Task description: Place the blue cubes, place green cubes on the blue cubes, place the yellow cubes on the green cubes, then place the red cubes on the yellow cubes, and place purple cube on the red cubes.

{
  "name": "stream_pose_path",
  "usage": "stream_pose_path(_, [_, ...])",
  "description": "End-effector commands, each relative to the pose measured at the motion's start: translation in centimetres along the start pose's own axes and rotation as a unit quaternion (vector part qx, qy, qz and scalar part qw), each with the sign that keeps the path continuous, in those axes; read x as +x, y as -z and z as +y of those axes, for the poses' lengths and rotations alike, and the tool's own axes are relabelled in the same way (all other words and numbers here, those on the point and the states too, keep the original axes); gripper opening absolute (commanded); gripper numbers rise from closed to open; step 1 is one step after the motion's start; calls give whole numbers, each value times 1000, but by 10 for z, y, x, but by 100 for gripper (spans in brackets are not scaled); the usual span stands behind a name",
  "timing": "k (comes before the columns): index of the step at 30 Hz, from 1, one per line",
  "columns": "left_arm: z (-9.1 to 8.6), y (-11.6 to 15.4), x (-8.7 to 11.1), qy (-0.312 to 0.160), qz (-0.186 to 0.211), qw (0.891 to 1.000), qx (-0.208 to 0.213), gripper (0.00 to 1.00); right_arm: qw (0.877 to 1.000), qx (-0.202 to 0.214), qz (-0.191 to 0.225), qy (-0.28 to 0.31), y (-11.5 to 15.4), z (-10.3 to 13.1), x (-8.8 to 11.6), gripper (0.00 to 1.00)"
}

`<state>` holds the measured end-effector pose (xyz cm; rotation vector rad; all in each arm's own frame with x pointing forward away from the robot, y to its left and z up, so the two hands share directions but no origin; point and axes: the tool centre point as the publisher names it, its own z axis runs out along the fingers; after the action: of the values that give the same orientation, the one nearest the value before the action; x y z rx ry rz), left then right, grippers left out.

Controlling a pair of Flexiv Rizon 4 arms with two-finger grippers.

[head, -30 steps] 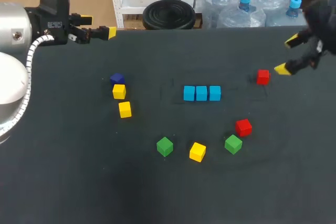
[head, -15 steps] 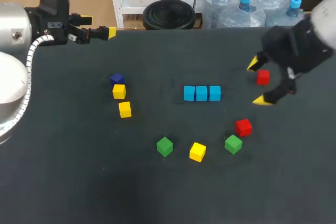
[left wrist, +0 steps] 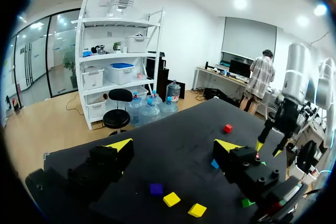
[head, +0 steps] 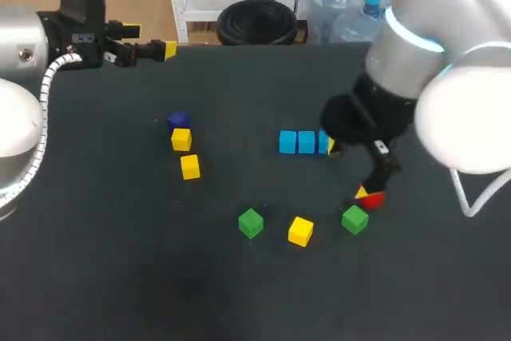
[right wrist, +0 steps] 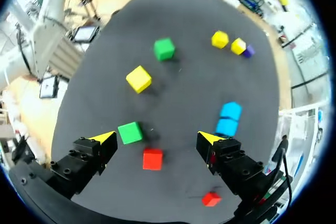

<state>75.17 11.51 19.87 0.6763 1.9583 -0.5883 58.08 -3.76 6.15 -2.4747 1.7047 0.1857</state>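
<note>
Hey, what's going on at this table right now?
A two-armed robot is stacking coloured cubes, and it is early in the job. The right gripper hovers open over a red cube, next to a green cube, gripping nothing. The left gripper is open and empty at the far edge of the table. The blue cubes lie in a row with nothing on them.
</note>
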Motion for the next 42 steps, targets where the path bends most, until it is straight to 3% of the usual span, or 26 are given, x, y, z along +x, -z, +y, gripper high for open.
stream_pose_path(1, [1,0,2,0,-4,1000,1,100,1000,-8,29,2,-15,10,10,100])
stream_pose_path(7, [1,0,2,0,-4,1000,1,100,998,-7,68,16,-29,30,27,100])
stream_pose_path(19, [1,0,2,0,-4,1000,1,100,999,-11,43,23,-28,56,16,100])
stream_pose_path(42, [1,0,2,0,-4,1000,1,100,998,-4,36,47,-60,50,2,100])
